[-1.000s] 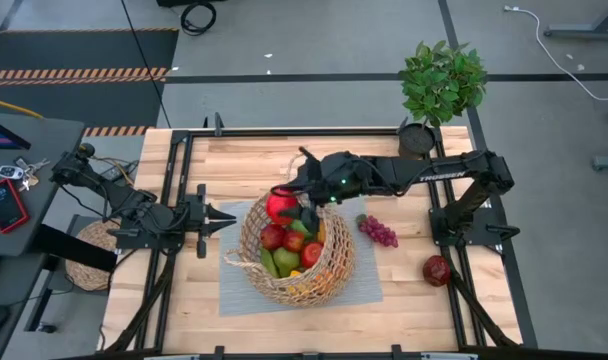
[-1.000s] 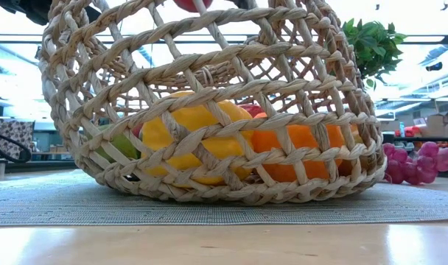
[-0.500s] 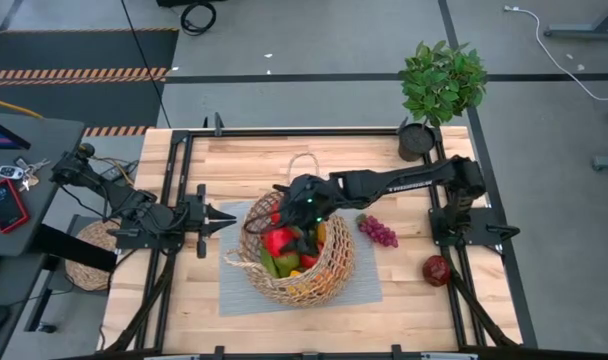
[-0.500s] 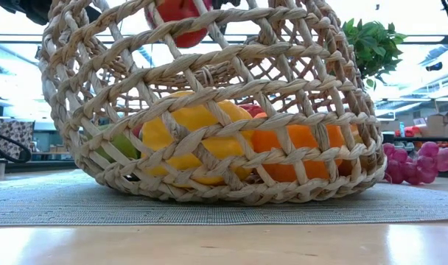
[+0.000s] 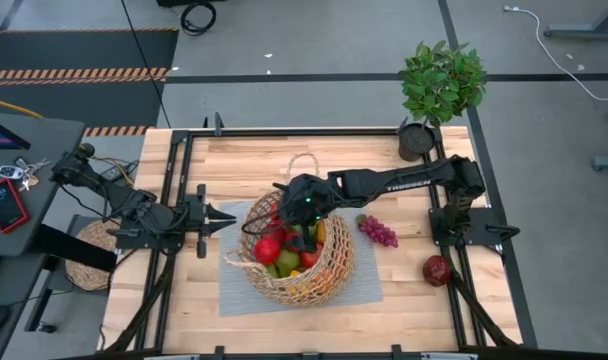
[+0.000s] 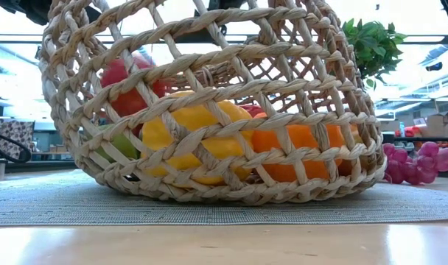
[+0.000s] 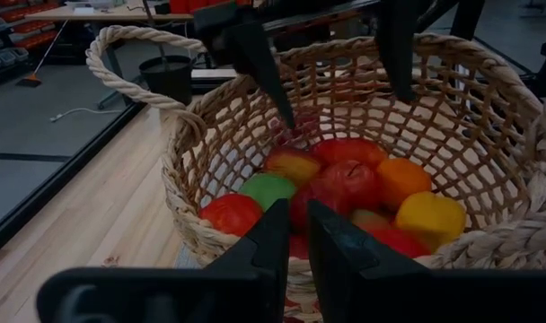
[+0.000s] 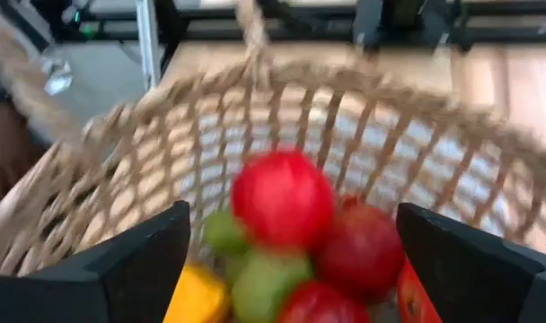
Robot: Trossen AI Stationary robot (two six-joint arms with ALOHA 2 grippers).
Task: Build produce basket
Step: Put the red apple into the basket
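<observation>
Hovering over the basket (image 5: 299, 255) with fingers spread wide and empty, your right gripper (image 5: 289, 215) has the grapes (image 5: 378, 232) just outside the rim on its own side; the left gripper (image 5: 224, 218), pinched shut, sits farther away.

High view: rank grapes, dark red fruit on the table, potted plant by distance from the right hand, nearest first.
Right hand, open, is over the basket.
1. Grapes, just right of the basket.
2. Dark red fruit, near right table edge.
3. Potted plant, far right corner.
</observation>
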